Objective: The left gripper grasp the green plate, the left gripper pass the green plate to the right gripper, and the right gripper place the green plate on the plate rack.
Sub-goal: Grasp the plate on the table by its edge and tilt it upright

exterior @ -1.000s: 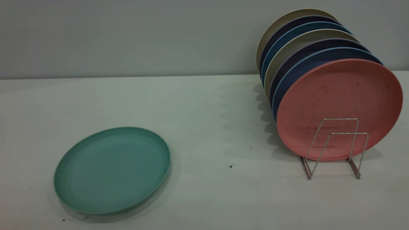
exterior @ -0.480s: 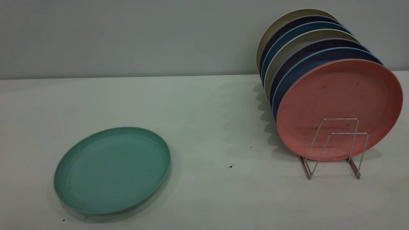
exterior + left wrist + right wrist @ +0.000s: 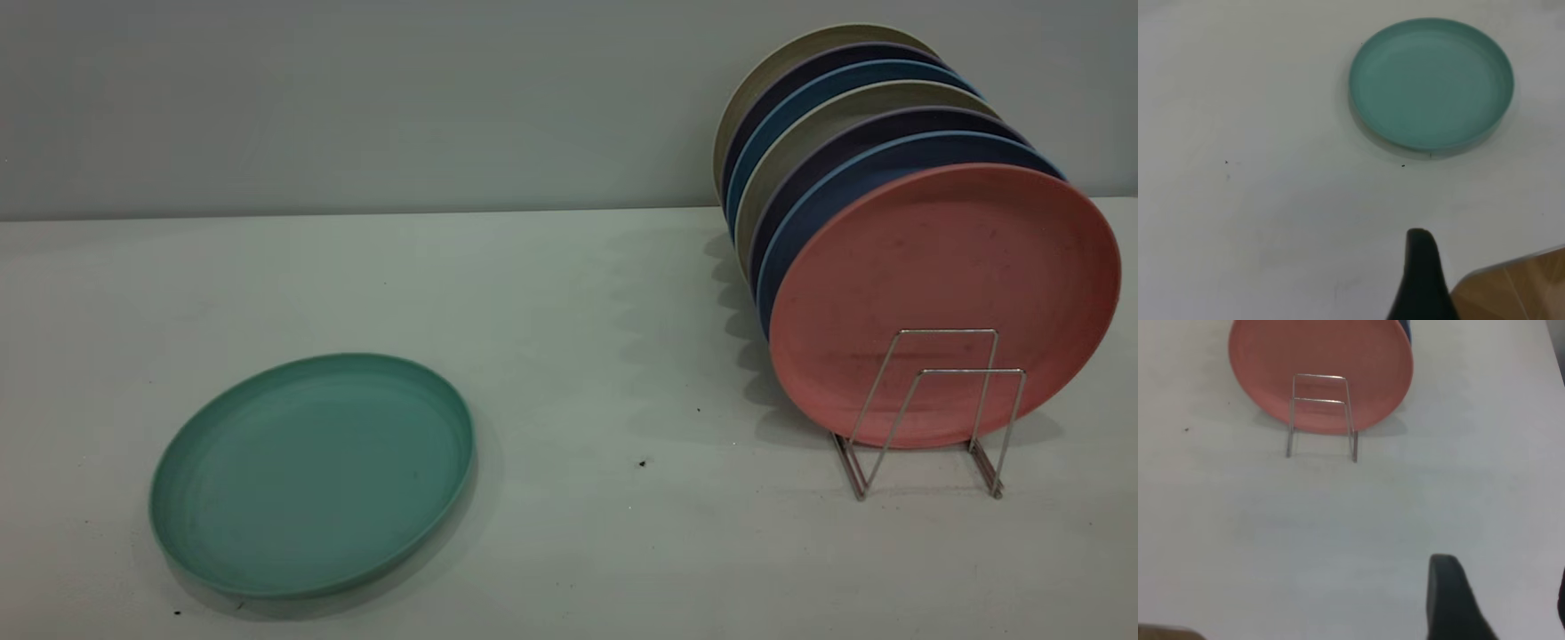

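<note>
The green plate (image 3: 311, 474) lies flat on the white table at the front left; it also shows in the left wrist view (image 3: 1431, 81). The plate rack (image 3: 929, 413) stands at the right, its two front wire loops bare. Neither gripper shows in the exterior view. My left gripper (image 3: 1491, 280) hovers well short of the green plate, with one black finger (image 3: 1421, 273) in view and no second finger beside it, so it is open and empty. My right gripper (image 3: 1505, 593) is open and empty, well back from the rack (image 3: 1321, 417).
Several plates stand upright in the rack, a salmon-pink plate (image 3: 942, 298) in front, dark blue and beige ones behind. The table's edge and a wooden floor (image 3: 1518, 290) show beside the left finger. A grey wall backs the table.
</note>
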